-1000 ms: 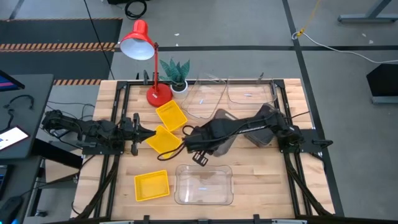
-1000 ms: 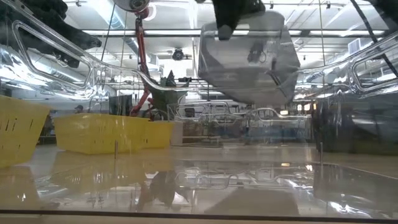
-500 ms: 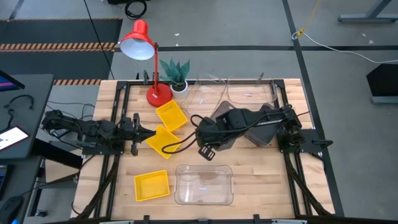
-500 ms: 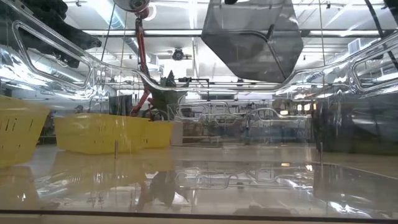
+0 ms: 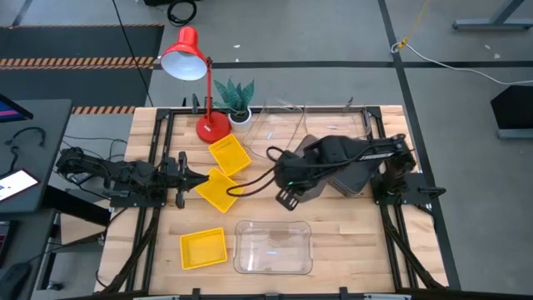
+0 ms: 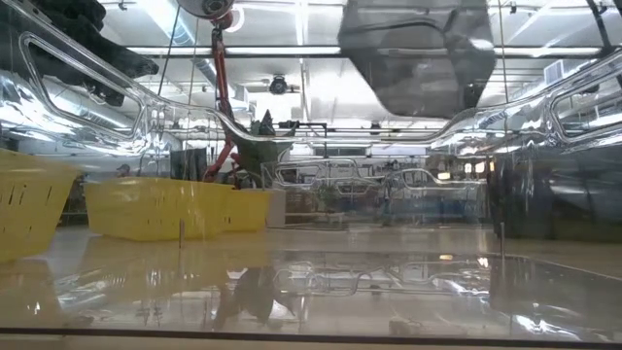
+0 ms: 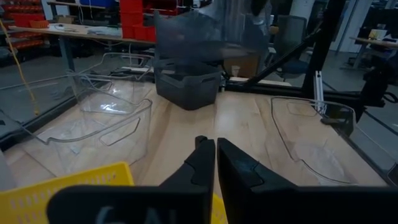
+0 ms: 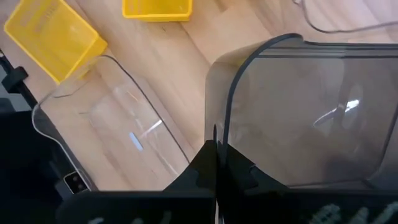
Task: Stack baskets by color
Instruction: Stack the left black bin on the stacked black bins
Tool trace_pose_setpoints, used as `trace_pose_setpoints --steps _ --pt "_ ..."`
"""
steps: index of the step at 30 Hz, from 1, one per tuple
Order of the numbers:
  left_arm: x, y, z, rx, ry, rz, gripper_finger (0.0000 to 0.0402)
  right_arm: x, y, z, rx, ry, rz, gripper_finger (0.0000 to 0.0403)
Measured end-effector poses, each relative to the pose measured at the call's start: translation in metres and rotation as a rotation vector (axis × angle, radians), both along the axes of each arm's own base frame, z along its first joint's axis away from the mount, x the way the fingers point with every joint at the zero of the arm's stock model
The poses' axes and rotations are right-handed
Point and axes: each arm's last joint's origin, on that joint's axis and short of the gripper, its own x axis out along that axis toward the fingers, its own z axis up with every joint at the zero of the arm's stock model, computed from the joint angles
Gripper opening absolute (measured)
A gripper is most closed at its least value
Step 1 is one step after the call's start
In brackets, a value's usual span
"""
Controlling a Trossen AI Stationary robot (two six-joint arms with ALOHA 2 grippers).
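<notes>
My right gripper (image 5: 291, 194) hangs high over the table's middle, shut on a dark grey basket (image 6: 418, 56) that dangles in the air. Another dark grey basket (image 7: 186, 89) stands on the table at the right. Three yellow baskets lie left of centre: one far (image 5: 229, 155), one middle (image 5: 218, 190), one near (image 5: 203, 248). A clear basket (image 5: 273, 247) lies at the near edge, and two more (image 5: 275, 129) (image 5: 337, 125) lie at the far side. My left gripper (image 7: 215, 163) is shut, level, at the middle yellow basket's left corner. My right gripper pinches the grey basket's rim (image 8: 215, 132) near a rounded corner, one finger inside the wall and one outside. The fingers come from above, pointing steeply down. The basket hangs tilted below them, clear of the table. Whether my left gripper touches the yellow basket I cannot tell.
A red desk lamp (image 5: 196, 67) and a small potted plant (image 5: 236, 98) stand at the far left of the table. Dark frame rails (image 5: 158, 150) run along both sides. Bare wood shows between the near yellow basket and the middle one.
My right gripper has risen and drawn back toward the table's right edge, carrying the grey basket higher; the basket stays hanging tilted from the fingers. The left arm has kept still.
</notes>
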Motion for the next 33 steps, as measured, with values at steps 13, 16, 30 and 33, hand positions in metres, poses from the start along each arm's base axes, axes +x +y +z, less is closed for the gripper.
trace_pose_setpoints --steps 13,16,30,33 --pt "0.0 0.0 0.011 0.078 -0.105 0.001 0.0021 -0.084 -0.024 0.002 -0.034 0.048 -0.014 0.0002" --pt "0.0 0.0 0.013 0.108 -0.117 0.002 0.0025 -0.093 -0.026 -0.005 -0.052 0.073 -0.019 0.0003" --pt "0.0 0.0 0.014 0.111 -0.125 0.003 0.0024 -0.118 -0.033 -0.07 -0.111 0.322 -0.012 0.0003" --pt "0.0 0.0 0.014 0.109 -0.13 0.003 0.0028 -0.124 -0.036 -0.081 -0.124 0.365 0.006 0.0003"
